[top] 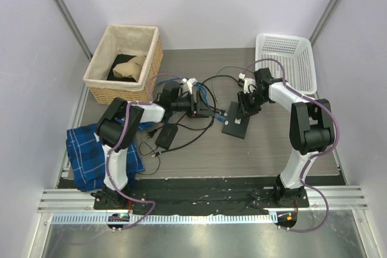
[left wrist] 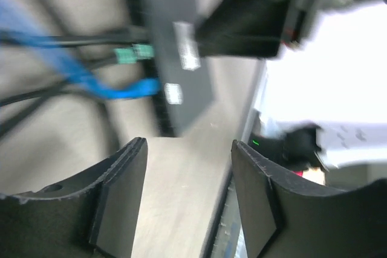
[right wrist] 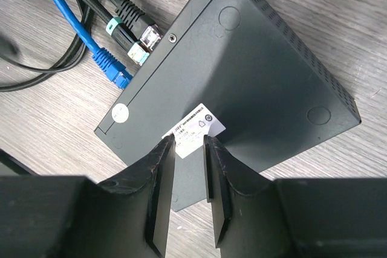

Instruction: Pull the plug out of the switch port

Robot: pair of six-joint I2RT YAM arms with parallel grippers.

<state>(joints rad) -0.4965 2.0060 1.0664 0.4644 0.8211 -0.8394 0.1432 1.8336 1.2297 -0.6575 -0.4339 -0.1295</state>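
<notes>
Grey wood-grain bench (top: 272,149) between pale walls: the flat black switch (right wrist: 260,77) lies near its middle, label side up. On the switch, the right tool (right wrist: 185,143) is nearly closed, with a slim gap between its fingers. Its tips rest at the white label (right wrist: 193,126) and grip nothing. Along the switch's socket side, a blue plug (right wrist: 112,70) and a green-collared plug (right wrist: 134,49) sit at the ports, cables trailing away. Facing that side of the switch, the left tool (left wrist: 187,149) hangs near the plugs, fingers spread wide and empty. A small black adapter (top: 166,136) lies left of the switch.
</notes>
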